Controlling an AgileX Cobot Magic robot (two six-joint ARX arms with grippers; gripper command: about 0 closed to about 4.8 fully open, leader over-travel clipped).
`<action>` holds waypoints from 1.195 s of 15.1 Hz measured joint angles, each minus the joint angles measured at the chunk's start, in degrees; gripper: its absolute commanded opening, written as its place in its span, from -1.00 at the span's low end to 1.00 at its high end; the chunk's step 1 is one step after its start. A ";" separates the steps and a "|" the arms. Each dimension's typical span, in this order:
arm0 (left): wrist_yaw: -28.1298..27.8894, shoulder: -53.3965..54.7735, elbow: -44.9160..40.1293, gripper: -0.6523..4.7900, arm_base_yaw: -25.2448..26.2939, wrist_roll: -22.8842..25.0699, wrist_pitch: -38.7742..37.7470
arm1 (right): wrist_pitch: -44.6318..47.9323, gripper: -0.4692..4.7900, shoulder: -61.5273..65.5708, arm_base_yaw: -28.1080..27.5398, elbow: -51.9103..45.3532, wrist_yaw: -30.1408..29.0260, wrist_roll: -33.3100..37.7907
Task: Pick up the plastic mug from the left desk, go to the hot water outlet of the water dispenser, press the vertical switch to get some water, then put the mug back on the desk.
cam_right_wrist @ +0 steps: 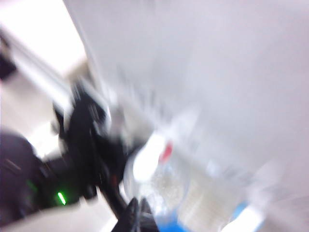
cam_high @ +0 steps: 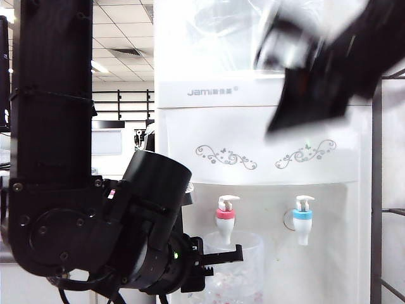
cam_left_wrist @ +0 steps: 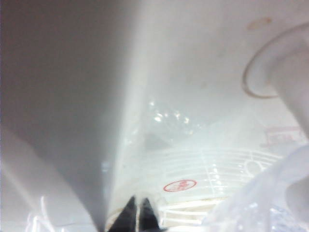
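Note:
The clear plastic mug hangs right under the hot water outlet, the tap with the pink-red collar on the white water dispenser. My left gripper is shut on the mug's left side by the rim; its dark tips lie close together, with the mug's wall between them. The vertical switch stands untouched on top of that tap. My right arm is a dark blur high in front of the dispenser, far above the taps. The right gripper is shut and empty. The left desk is out of view.
A matching tap with a blue collar sits to the right of the hot one. The slotted drip tray with a red oval mark lies below. A metal shelf frame stands at the far right. The left arm's bulk fills the left side.

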 measured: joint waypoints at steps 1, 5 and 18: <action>0.00 0.00 0.00 -0.78 0.00 0.00 0.00 | -1.11 -0.83 -4.28 0.00 0.04 0.68 0.11; -0.02 0.00 0.00 -0.78 0.00 0.00 -0.02 | -6.54 -0.83 -16.85 -0.04 0.11 2.95 2.73; -0.02 0.00 0.02 -0.78 0.00 0.00 -0.04 | -22.84 -0.83 -29.44 -0.02 -0.83 -13.79 3.52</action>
